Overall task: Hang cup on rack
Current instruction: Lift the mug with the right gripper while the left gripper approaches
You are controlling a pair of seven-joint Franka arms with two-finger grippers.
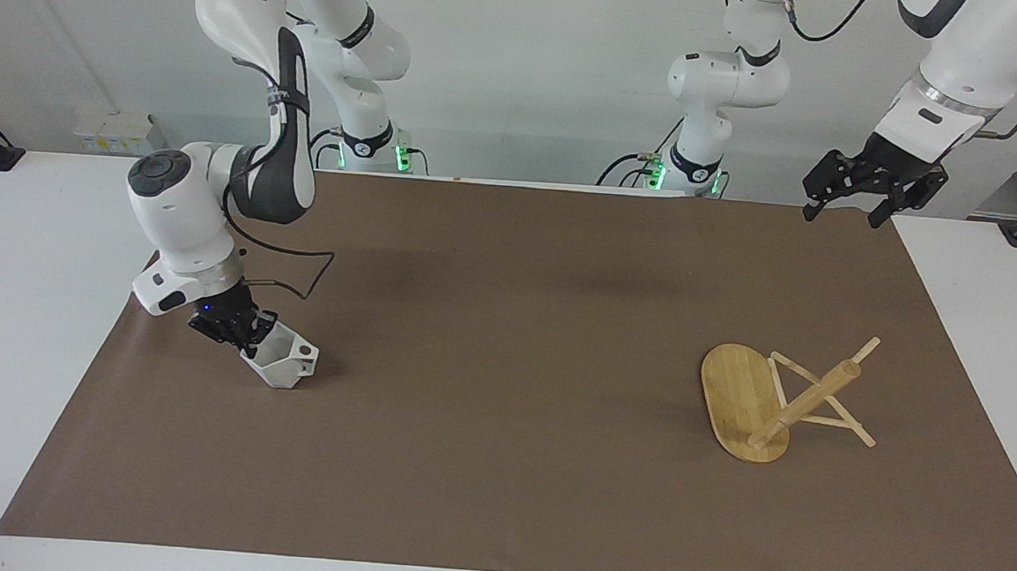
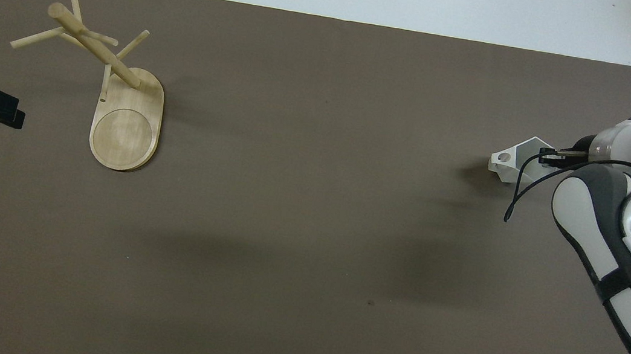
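Note:
The white faceted cup (image 1: 285,364) is at the right arm's end of the brown mat, tilted, with its pierced tab handle pointing toward the table's middle. My right gripper (image 1: 249,333) is shut on the cup's rim; whether the cup touches the mat I cannot tell. Both show in the overhead view: the cup (image 2: 509,163) and the gripper (image 2: 547,155). The bamboo rack (image 1: 749,397) stands at the left arm's end with its oval base flat, its thick post and thin pegs empty. My left gripper (image 1: 863,194) is open and empty, and waits raised over the mat's end beside the rack.
The brown mat (image 1: 498,461) covers most of the white table. A black cable (image 1: 298,268) loops from the right arm's wrist over the mat beside the cup. The rack also shows in the overhead view (image 2: 127,128).

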